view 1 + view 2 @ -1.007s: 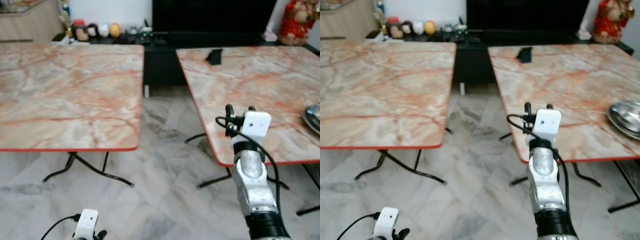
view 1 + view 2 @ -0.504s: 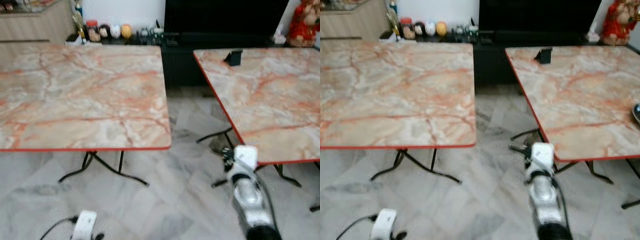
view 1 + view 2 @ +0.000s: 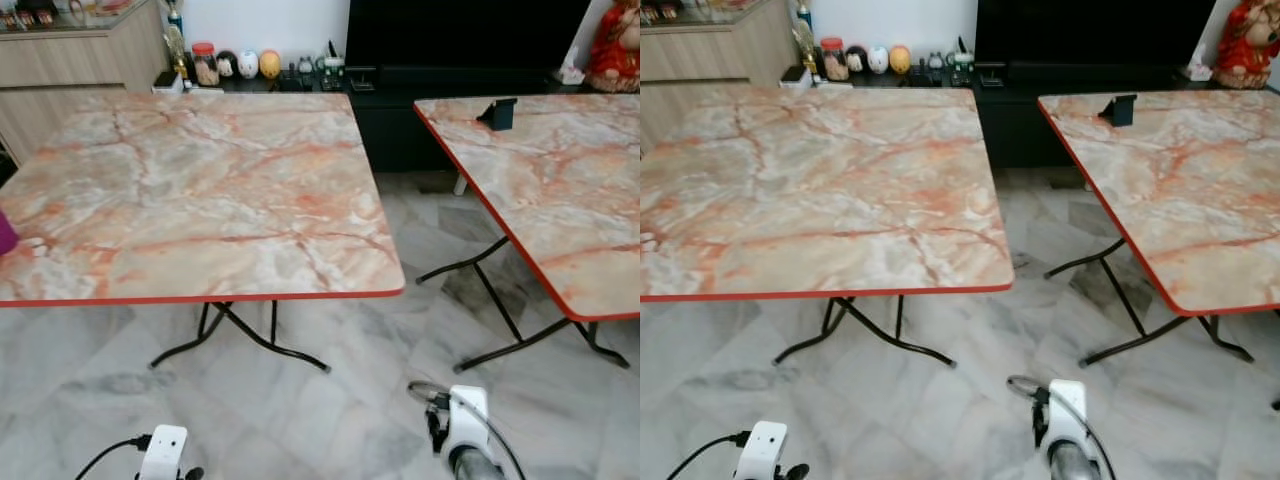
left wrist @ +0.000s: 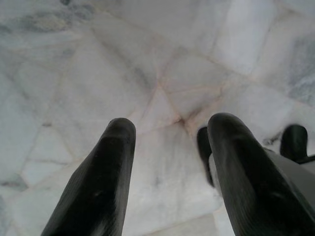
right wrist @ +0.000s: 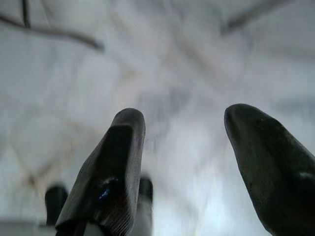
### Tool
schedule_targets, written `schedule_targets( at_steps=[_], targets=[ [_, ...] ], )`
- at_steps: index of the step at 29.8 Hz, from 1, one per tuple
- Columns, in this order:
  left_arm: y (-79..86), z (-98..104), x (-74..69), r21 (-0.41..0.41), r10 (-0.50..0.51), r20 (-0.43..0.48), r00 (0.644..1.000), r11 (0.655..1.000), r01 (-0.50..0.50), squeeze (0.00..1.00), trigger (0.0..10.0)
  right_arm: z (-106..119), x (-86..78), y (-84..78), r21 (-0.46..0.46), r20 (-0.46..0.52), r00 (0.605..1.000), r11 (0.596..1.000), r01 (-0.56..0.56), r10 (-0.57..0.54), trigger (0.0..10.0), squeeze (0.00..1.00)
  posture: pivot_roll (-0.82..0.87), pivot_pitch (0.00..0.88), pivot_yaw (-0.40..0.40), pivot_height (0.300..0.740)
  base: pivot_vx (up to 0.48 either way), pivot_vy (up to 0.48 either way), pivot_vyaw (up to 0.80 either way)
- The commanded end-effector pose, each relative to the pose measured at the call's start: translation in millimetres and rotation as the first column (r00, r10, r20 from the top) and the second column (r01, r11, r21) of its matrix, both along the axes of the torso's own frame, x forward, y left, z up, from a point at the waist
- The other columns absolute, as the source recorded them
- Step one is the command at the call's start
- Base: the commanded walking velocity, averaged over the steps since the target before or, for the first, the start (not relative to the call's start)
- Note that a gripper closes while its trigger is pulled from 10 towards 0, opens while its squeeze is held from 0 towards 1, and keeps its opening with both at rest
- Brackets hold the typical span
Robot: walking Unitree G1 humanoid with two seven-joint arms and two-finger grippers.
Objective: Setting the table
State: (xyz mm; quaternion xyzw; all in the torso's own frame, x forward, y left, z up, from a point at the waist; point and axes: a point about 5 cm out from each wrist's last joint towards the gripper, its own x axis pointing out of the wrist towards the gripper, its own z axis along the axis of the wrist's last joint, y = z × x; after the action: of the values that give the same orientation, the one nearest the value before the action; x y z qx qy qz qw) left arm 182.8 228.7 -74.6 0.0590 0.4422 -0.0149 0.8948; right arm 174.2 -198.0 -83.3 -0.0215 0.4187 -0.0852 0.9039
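both grippers hang low with parted jaws above marble floor (image 3: 330,420).

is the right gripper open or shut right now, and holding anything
Open and empty: the right gripper has its two black fingers spread apart, with bare marble floor between them.

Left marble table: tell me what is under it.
Under the left marble table you can see black folding legs standing on the pale marble floor. The tabletop covers where the legs join it and the floor further back.
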Motion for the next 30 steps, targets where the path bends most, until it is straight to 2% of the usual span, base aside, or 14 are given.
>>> schedule_targets(
  at_steps=[1,3,11,20,23,27,30],
  targets=[
    [-0.9,-2,-3.1,-0.006,0.014,-0.006,1.0,1.0,-0.014,0.0,10.0,-3,-6.5,0.7,0.017,-0.02,1.0,1.0,0.001,-0.001,10.0,0.0,0.04,0.0,-0.019,0.74,0.0,0.334,0.0],
    [-1.1,-2,-3.1,-0.003,0.007,-0.01,1.0,1.0,-0.007,0.0,10.0,-4,-8.1,6.2,0.04,-0.015,0.999,0.999,-0.033,0.034,10.0,0.0,0.03,0.0,-0.007,0.74,0.0,0.334,0.0],
    [0.3,-2,-3.4,0.003,0.002,-0.01,1.0,1.0,-0.002,0.0,10.0,-9,-17.3,2.4,0.042,-0.063,0.998,0.999,0.012,-0.009,10.0,0.0,0.03,0.0,-0.003,0.74,0.0,0.336,0.0],
    [0.5,-2,-5.1,0.002,-0.005,-0.013,1.0,1.0,0.005,0.0,10.0,-14,-26.9,8.7,0.046,-0.108,0.994,0.999,-0.008,0.013,10.0,0.0,0.03,0.0,0.0,0.74,0.0,0.335,0.0],
    [0.8,-2,-5.4,0.005,-0.006,-0.015,1.0,1.0,0.006,0.0,10.0,-14,-27.5,8.5,0.043,-0.112,0.994,0.999,-0.009,0.014,10.0,0.0,0.03,0.0,0.0,0.74,0.0,0.335,0.0],
    [1.2,-2,-5.8,0.008,-0.006,-0.015,1.0,1.0,0.006,0.0,10.0,-14,-28.2,1.8,0.05,-0.11,0.992,0.996,0.074,-0.068,10.0,0.0,0.03,0.0,0.003,0.74,0.0,0.333,0.0],
    [1.5,-2,-5.6,0.01,-0.007,-0.014,1.0,1.0,0.007,0.0,10.0,-14,-28.0,0.0,0.035,-0.114,0.992,0.998,0.06,-0.055,10.0,0.0,0.03,0.0,0.006,0.74,0.0,0.335,0.0]
  ],
)
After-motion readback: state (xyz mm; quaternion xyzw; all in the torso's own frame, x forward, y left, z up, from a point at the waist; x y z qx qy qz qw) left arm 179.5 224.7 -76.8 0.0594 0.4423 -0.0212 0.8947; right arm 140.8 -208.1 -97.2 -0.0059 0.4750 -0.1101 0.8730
